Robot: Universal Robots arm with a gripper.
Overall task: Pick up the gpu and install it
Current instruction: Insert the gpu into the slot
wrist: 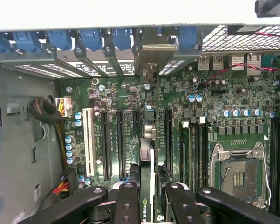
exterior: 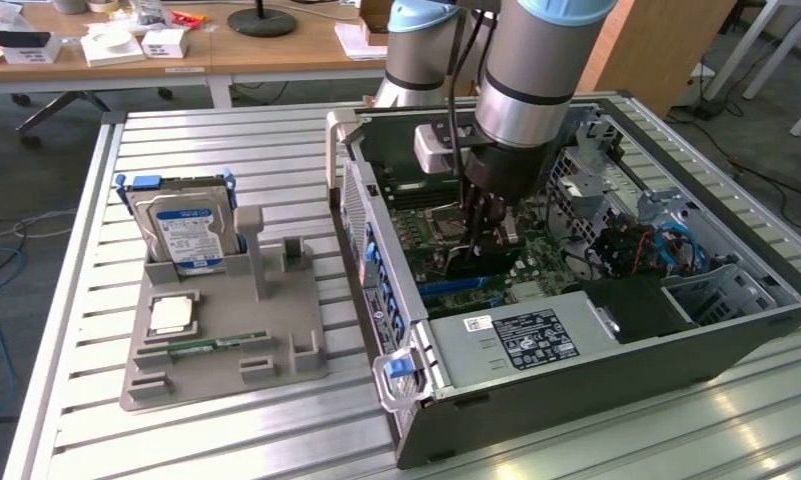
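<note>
Bench [exterior: 213, 150]: slatted metal. Open PC case [exterior: 614, 400] sits toward the edge on the exterior view's right. Grey holder [exterior: 227, 375] sits toward the edge on the exterior view's left, apart from the case.

Arm [exterior: 540, 60] reaches down into the case. End effector [exterior: 487, 225] is low over the motherboard [exterior: 414, 195].

End effector is clenched on the gpu [exterior: 480, 262]. In the wrist view, black fingers [wrist: 128, 203] sit on either side of the card, which is between them edge-on.

Gpu [wrist: 148, 154] is inside the case, over the motherboard's expansion slot area. It runs parallel to the black slots, w/ a white slot [wrist: 88, 140] further off. Far end points at the case wall w/ the blue latches [wrist: 91, 37]. Can't tell if it is seated in a slot.

Writing:
- Card edge between the fingers reads "NVIDIA", then more letters that are cut off.
- Power supply [exterior: 507, 365] has a black-and-white label [exterior: 534, 338], text too small to read.
- Small white sticker [exterior: 478, 322] just beside that label, unreadable.

CPU socket [wrist: 237, 170] is metal-framed.

On the holder:
- Hard drive [exterior: 187, 228] stands upright, blue-and-white label, text not legible.
- CPU chip [exterior: 171, 315] lies flat.
- Green RAM stick [exterior: 220, 345] is in a groove nearer the bench's near edge.
</note>
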